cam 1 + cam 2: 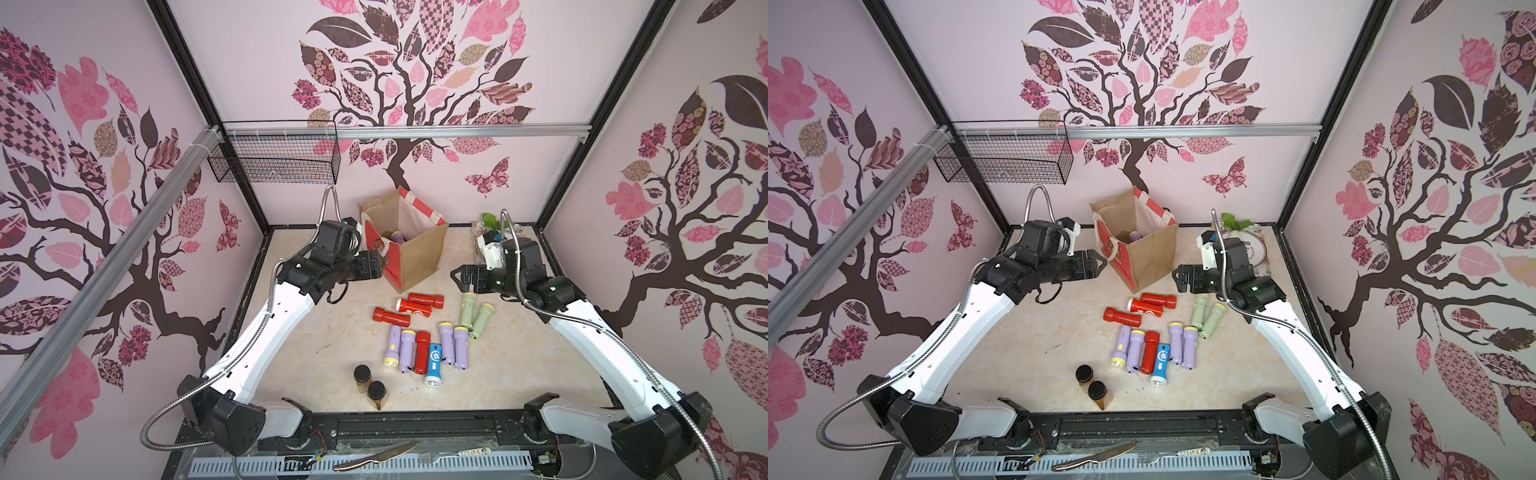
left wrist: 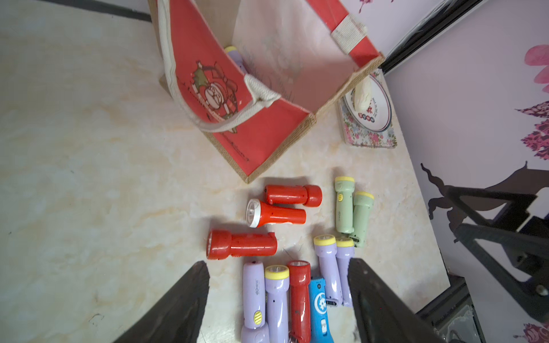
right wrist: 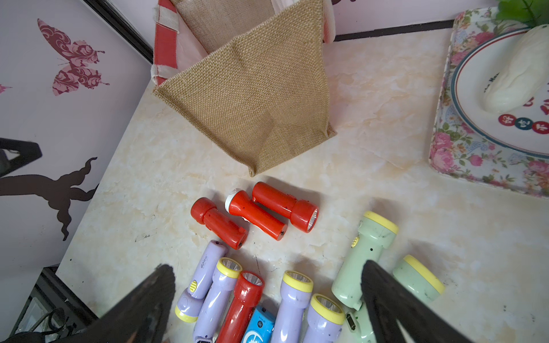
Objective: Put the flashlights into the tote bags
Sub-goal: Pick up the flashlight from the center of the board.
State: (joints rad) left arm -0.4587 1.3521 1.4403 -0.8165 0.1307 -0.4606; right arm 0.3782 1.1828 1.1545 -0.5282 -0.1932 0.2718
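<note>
The tan jute tote bag (image 1: 419, 253) (image 2: 261, 130) stands open at the back middle, red panel facing left. One lilac flashlight (image 1: 397, 237) (image 2: 234, 53) lies inside it. In front of the bag lie three red flashlights (image 1: 390, 316), two pale green ones (image 1: 467, 309), and a row of lilac ones (image 1: 446, 343) with a red (image 1: 422, 351) and a blue one (image 1: 433, 363). My left gripper (image 1: 380, 264) (image 2: 278, 264) hovers open and empty beside the bag's red panel. To the right of the bag, my right gripper (image 1: 455, 276) (image 3: 267, 267) is open and empty, above the green flashlights.
Two brown jars with black lids (image 1: 362, 376) stand in front of the flashlights. A floral tray (image 1: 476, 232) with a plate and a white vegetable sits at the back right. A black wire basket (image 1: 274, 156) hangs on the back wall. A knife (image 1: 374, 455) lies at the front edge.
</note>
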